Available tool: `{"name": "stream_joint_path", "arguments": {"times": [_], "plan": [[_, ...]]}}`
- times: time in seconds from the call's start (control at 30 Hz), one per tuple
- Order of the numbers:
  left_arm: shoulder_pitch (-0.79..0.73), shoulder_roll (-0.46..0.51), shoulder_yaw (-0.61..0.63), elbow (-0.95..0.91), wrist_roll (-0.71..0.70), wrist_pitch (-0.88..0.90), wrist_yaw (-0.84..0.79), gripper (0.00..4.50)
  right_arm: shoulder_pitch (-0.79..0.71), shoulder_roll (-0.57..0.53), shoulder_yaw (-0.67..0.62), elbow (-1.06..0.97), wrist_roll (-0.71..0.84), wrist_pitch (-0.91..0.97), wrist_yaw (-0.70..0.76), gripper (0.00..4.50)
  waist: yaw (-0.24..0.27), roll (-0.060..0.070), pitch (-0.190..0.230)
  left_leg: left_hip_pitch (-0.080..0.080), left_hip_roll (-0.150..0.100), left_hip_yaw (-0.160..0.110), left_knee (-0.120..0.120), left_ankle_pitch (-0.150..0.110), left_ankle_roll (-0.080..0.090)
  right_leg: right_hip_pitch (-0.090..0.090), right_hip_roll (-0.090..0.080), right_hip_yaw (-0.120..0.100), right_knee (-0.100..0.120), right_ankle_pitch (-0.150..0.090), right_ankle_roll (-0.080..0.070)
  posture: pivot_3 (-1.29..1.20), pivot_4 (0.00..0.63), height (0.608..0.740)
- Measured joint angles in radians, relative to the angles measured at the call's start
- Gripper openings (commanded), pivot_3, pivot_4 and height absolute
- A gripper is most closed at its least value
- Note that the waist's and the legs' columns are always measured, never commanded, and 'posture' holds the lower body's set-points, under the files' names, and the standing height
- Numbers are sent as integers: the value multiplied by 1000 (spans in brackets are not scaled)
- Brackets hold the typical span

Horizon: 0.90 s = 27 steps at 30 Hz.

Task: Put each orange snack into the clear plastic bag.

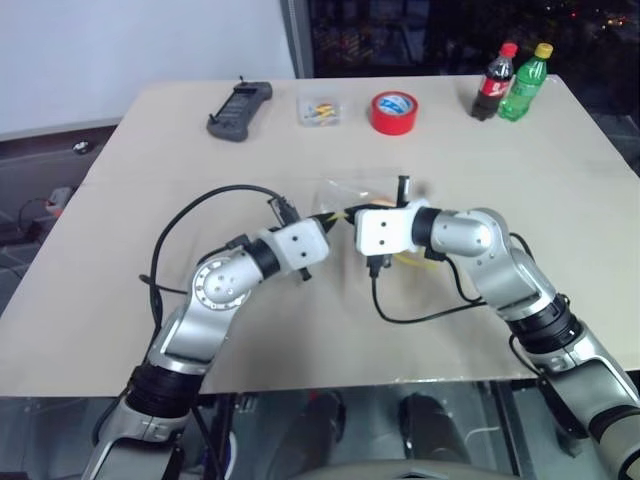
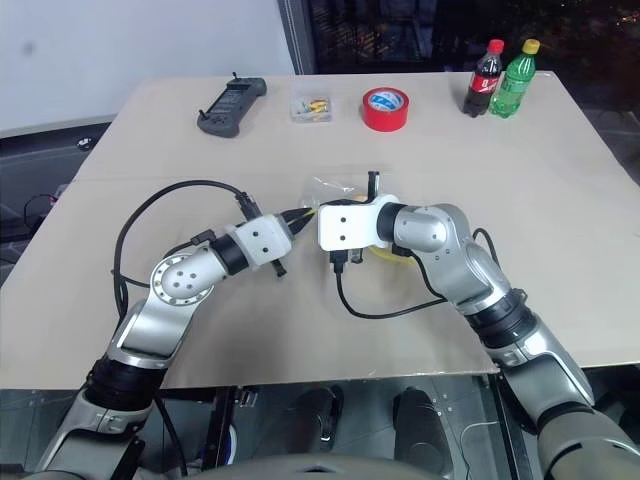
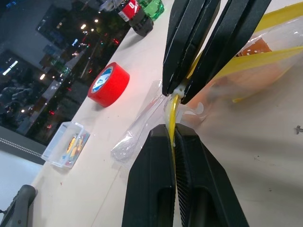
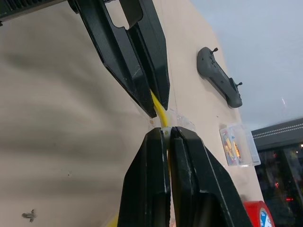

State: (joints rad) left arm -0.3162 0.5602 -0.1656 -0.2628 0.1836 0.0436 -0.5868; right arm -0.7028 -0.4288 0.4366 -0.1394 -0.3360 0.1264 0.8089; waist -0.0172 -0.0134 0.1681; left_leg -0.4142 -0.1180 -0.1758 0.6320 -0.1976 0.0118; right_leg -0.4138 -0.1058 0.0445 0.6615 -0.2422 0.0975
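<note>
Left gripper (image 3: pixel 174 135) is clenched on the yellow seal strip of the bag (image 3: pixel 265 71), reaching level toward the table's (image 1: pixel 560 170) middle. Right gripper (image 4: pixel 168 135) pinches the same strip, tip to tip with it, angled slightly down. An orange snack (image 3: pixel 255 49) shows inside the bag, mid-table, near the tape roll (image 1: pixel 393 111).

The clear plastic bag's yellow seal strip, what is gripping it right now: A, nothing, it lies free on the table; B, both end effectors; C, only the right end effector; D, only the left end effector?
B: in the wrist views the left end effector and the right end effector are each shut on the yellow seal strip of the clear plastic bag, tip to tip.
</note>
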Motion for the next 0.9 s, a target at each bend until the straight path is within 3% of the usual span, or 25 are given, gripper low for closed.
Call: {"name": "stream_joint_path", "arguments": {"times": [0.2,0.33,0.57,0.9], "plan": [[-11,-37,27,2,-63,31,8,0,59,-72,-41,-53,-1,12,-15,56,8,0,0,-1,0,-1,0,0,0,0,-1,-1,0,0,0,0,150,740],[-33,-36,119,42,-114,59,30,0,174,-200,-179,-132,-1,104,-25,56,4,0,0,0,0,0,0,-2,4,0,0,0,0,0,0,0,150,740],[-45,-43,128,60,-181,85,25,0,244,-266,-248,-184,7,151,-51,56,0,0,0,0,0,1,0,-2,4,0,0,1,0,0,0,0,150,740],[-340,-72,107,280,-228,170,30,0,-41,-245,-231,161,20,19,-206,56,2,-1,1,-2,0,2,1,0,0,0,0,-1,-1,0,0,0,150,740]]}}
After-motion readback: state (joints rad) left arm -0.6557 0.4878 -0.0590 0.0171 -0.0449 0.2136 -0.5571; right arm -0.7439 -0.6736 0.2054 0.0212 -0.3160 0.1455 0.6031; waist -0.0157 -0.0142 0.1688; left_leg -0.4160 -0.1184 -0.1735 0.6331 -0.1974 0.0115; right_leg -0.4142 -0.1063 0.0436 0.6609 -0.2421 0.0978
